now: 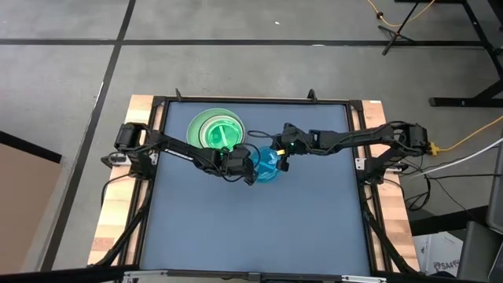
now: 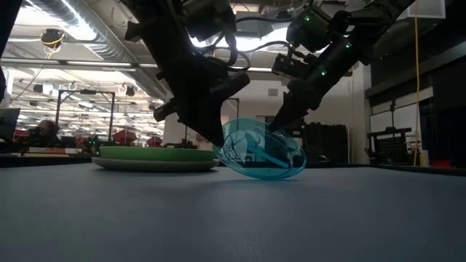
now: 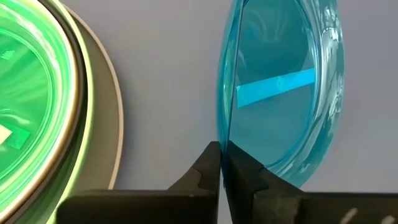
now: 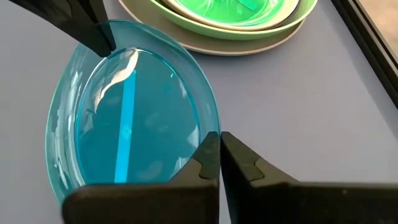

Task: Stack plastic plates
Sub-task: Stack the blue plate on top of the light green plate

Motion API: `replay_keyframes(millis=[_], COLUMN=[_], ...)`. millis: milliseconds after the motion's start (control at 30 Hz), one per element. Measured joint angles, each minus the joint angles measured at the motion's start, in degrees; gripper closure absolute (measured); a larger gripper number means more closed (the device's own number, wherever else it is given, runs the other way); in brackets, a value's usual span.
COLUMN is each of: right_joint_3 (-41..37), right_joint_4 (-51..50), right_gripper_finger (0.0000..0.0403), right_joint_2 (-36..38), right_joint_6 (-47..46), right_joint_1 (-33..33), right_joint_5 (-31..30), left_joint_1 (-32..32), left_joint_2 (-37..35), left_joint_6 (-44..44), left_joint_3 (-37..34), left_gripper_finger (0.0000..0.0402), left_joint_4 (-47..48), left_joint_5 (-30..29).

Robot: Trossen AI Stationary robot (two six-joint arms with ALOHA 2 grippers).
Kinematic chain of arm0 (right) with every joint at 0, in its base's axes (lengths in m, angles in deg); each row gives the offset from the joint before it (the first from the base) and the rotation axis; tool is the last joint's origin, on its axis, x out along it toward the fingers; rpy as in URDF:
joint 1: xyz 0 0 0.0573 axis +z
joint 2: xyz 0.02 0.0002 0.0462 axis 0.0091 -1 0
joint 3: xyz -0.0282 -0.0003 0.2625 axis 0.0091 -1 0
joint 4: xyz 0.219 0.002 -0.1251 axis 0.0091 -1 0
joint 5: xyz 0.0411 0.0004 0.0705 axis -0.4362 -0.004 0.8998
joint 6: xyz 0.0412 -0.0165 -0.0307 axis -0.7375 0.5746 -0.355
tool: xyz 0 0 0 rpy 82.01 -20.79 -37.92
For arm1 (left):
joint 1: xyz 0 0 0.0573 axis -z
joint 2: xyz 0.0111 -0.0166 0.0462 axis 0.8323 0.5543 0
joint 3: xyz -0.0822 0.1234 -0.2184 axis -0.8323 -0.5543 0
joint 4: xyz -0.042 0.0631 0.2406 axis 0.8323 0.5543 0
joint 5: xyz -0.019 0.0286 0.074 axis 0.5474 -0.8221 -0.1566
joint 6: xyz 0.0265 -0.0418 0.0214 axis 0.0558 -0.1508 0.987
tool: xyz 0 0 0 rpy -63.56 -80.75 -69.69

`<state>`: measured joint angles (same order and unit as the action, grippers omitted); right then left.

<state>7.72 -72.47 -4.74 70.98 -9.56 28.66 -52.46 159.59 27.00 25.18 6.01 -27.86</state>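
A translucent cyan plate point(image 1: 268, 166) stands tilted near the table's middle, between my two grippers. My left gripper point(image 3: 222, 167) is shut on its rim on the side toward the table's left. My right gripper point(image 4: 219, 155) is shut on the opposite rim. Left of it and farther back, a stack of plates point(image 1: 217, 130) rests flat on the table: a grey plate point(image 3: 115, 130) at the bottom, a light green one point(image 4: 261, 28) on it, and bright translucent green point(image 1: 220, 132) on top. My left gripper pinches the cyan plate's thin rim point(image 3: 223, 134) between its two fingers, slanting down from the table's left. The plate stands steeply tilted point(image 2: 261, 151), and its lower side point(image 2: 268, 176) seems to rest on the table. My right gripper pinches the opposite rim point(image 4: 213, 127) between its two fingertips, slanting down from the table's right. The other arm's finger point(image 4: 99, 36) shows at the plate's far rim.
The blue-grey table top point(image 1: 259, 228) lies bare toward the near edge. A black frame point(image 1: 357, 134) runs round it. The stack sits a short way from the cyan plate.
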Motion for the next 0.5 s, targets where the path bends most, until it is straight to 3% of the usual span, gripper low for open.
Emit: replay_keyframes(millis=[500], right_joint_3=[0.0], right_joint_4=[0.2], right_gripper_finger=[0.0328], right_joint_2=[0.0], right_joint_6=[0.0], right_joint_1=[0.0], right_joint_5=[0.2], left_joint_1=[0.0], left_joint_2=[0.0], left_joint_6=[0.3], left_joint_3=[0.0], left_gripper_finger=[0.0397], left_joint_4=[-0.3], left_joint_5=[0.1])
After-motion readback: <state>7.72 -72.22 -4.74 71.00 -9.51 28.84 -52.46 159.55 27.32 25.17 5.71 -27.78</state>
